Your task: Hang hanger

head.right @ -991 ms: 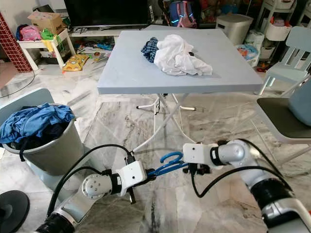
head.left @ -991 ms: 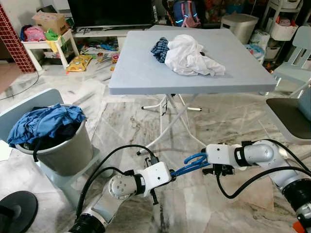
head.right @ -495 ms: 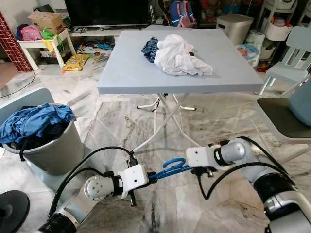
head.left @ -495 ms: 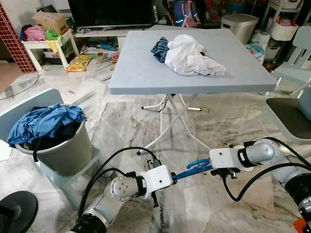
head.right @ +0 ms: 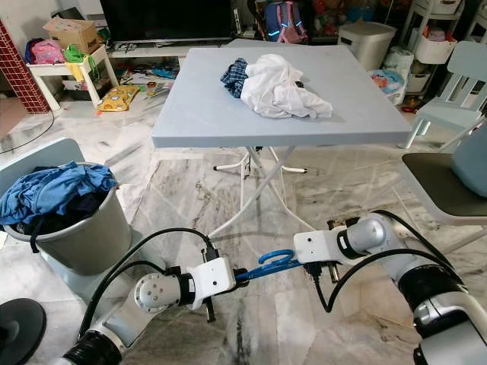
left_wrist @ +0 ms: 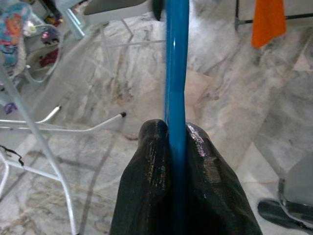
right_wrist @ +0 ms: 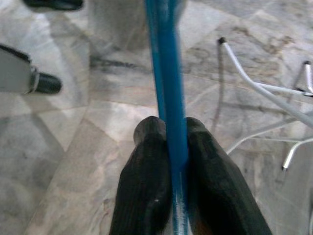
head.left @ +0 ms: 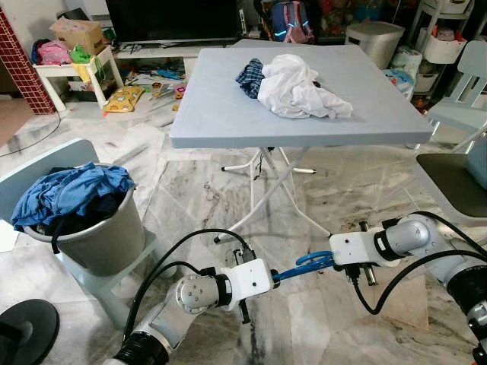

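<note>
A blue hanger [head.left: 304,265] is held low over the marble floor between both arms, in front of the grey folding table [head.left: 221,114]. My left gripper [head.left: 272,279] is shut on one end of it; in the left wrist view the blue bar [left_wrist: 176,98] runs between the black fingers [left_wrist: 151,181]. My right gripper [head.left: 329,260] is shut on the other end, the bar [right_wrist: 166,88] pinched between its fingers [right_wrist: 146,181]. White and checked clothes [head.left: 297,87] lie piled on the table top.
A grey bucket [head.left: 99,239] full of blue clothes stands at the left. A chair [head.left: 456,179] is at the right. The white table legs [head.left: 266,190] cross just beyond the grippers. Toys and a small table [head.left: 76,68] clutter the far left.
The right gripper and its end of the hanger have shifted slightly right; the left arm has barely moved. The hanger now lies flatter.
</note>
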### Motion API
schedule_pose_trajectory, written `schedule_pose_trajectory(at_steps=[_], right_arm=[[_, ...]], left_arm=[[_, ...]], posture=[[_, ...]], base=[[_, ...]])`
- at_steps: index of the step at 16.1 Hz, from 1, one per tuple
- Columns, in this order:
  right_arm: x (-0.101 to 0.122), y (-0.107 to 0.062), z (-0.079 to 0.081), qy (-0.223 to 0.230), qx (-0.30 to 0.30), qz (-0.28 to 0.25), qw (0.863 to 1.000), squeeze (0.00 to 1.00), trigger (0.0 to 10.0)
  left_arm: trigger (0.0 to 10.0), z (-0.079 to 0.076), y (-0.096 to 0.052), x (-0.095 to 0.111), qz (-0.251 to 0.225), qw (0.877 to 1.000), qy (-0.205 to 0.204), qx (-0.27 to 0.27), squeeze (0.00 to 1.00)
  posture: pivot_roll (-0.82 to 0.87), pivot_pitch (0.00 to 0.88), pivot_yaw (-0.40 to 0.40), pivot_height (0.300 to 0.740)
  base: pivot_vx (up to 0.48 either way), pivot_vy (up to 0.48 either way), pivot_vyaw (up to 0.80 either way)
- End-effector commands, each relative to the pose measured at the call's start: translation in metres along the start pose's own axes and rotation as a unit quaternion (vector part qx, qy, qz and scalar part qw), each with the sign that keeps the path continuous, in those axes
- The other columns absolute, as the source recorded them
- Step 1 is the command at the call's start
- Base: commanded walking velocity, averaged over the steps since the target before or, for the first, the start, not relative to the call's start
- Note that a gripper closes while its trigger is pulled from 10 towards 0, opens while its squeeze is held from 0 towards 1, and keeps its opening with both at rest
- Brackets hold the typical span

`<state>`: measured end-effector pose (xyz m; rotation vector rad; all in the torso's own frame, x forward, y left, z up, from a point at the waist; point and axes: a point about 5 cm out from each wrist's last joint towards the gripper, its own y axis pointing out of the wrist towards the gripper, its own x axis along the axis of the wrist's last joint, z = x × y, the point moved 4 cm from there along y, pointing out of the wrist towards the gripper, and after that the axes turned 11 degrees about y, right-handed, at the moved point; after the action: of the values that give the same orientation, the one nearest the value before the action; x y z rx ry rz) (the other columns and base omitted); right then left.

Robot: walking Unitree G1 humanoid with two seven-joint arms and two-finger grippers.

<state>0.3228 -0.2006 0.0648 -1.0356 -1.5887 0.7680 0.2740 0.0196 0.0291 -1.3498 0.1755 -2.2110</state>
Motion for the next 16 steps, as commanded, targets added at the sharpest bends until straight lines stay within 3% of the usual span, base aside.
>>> schedule_pose_trajectory(at_steps=[1,9,10,14,16], right_arm=[[0.001,-0.002,-0.003,-0.001,0.002,0.0,1.0,0.0,0.0],[-0.003,-0.001,0.002,0.004,0.012,0.003,1.0,0.0,0.0],[-0.004,-0.001,0.002,0.005,0.012,0.003,1.0,0.0,0.0],[-0.004,-0.001,-0.003,0.01,-0.005,0.004,1.0,0.0,0.0],[-0.004,-0.001,-0.008,0.018,-0.026,-0.001,1.0,0.0,0.0]], left_arm=[[10.0,-0.001,0.001,0.0,0.001,1.0,0.011,-0.006,0.0],[10.0,-0.002,0.002,0.002,-0.003,1.0,0.01,-0.004,0.0],[10.0,-0.002,0.003,0.002,-0.006,1.0,0.004,-0.002,0.98],[10.0,0.001,0.004,0.007,-0.022,1.0,-0.013,0.015,1.0],[10.0,0.02,0.001,0.016,-0.051,0.995,-0.03,0.078,1.0]], posture=[[-0.18,0.0,0.021,0.74],[-0.18,0.0,0.016,0.74],[-0.18,0.0,0.015,0.74],[-0.18,0.0,0.01,0.74],[-0.18,0.0,0.008,0.74]], base=[[0.0,0.0,0.0],[0.0,0.0,0.0],[0.0,0.0,0.0],[0.0,0.0,0.0],[0.0,0.0,0.0]])
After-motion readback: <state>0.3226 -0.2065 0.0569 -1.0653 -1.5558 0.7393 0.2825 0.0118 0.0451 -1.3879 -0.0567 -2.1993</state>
